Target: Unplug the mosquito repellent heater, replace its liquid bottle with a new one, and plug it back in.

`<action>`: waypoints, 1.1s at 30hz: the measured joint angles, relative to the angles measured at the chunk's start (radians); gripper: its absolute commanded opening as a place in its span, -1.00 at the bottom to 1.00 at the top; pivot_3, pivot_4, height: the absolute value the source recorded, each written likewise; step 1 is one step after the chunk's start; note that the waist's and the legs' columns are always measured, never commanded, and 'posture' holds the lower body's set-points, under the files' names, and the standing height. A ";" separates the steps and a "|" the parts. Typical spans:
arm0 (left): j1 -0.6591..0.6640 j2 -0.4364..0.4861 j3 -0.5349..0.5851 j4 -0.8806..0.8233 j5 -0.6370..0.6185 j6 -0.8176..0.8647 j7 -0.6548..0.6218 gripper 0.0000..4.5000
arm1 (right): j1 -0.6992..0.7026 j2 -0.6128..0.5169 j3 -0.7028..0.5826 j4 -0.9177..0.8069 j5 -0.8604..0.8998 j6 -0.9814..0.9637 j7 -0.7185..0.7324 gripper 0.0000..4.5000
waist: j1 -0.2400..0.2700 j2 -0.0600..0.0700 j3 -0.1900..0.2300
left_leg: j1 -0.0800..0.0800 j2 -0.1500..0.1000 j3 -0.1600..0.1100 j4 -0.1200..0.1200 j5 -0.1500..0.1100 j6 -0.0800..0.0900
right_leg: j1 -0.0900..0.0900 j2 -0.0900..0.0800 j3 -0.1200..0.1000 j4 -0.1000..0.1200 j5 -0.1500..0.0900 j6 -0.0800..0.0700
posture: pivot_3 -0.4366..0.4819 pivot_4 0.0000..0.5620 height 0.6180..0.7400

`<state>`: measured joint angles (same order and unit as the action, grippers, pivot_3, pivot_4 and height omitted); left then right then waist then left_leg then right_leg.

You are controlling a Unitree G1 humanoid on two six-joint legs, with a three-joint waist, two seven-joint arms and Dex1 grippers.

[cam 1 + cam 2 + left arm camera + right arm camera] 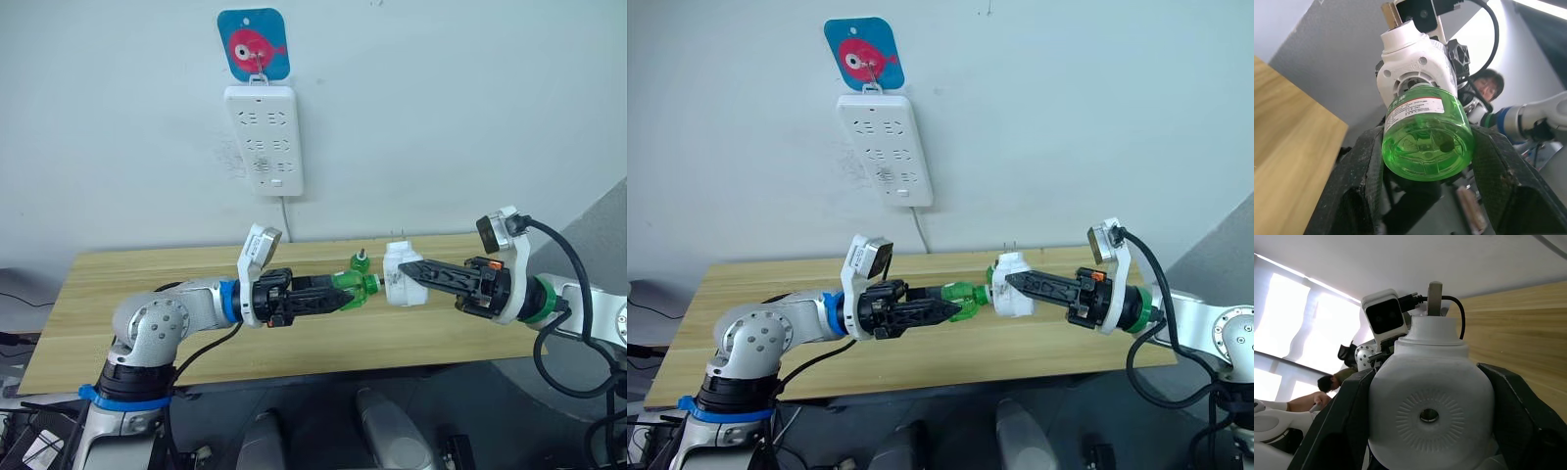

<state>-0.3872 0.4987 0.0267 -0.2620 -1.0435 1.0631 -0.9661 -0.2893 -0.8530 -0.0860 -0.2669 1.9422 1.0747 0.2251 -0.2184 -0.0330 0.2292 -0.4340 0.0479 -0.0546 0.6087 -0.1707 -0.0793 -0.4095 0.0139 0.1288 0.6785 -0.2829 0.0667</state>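
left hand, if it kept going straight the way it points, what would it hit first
The left hand holds the green bottle, whose neck is still outside the white heater gripped by the right hand. It would press into the heater.

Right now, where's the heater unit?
The mosquito repellent heater is held in the right gripper above the wooden table, unplugged from the wall power strip. A green liquid bottle in the left gripper meets it.
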 measured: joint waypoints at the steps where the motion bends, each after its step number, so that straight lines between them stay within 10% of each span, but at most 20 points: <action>1: 0.002 0.000 -0.003 -0.002 0.013 -0.014 -0.008 0.02 | 0.000 0.000 -0.001 0.000 -0.001 0.000 0.000 0.31 | 0.000 0.000 0.000 | 0.000 0.000 0.000 0.000 0.000 0.000 | 0.000 0.000 0.000 0.000 0.000 0.000 | -0.62 -0.24 0.88; 33: 0.072 0.115 0.028 -0.049 -0.050 -0.003 -0.048 0.02 | 0.003 -0.059 0.018 0.058 0.006 0.056 -0.014 0.31 | 0.000 0.000 0.000 | 0.000 0.000 0.000 0.000 0.000 0.000 | 0.000 0.000 0.000 0.000 0.000 0.000 | -0.60 -0.29 0.88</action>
<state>-0.3148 0.6140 0.0543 -0.3106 -1.0931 1.0604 -1.0141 -0.2863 -0.9118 -0.0678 -0.2093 1.9479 1.1309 0.2113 -0.2182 -0.0332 0.2294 -0.4340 0.0479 -0.0543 0.6087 -0.1707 -0.0793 -0.4095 0.0138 0.1289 0.6783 -0.2830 0.0665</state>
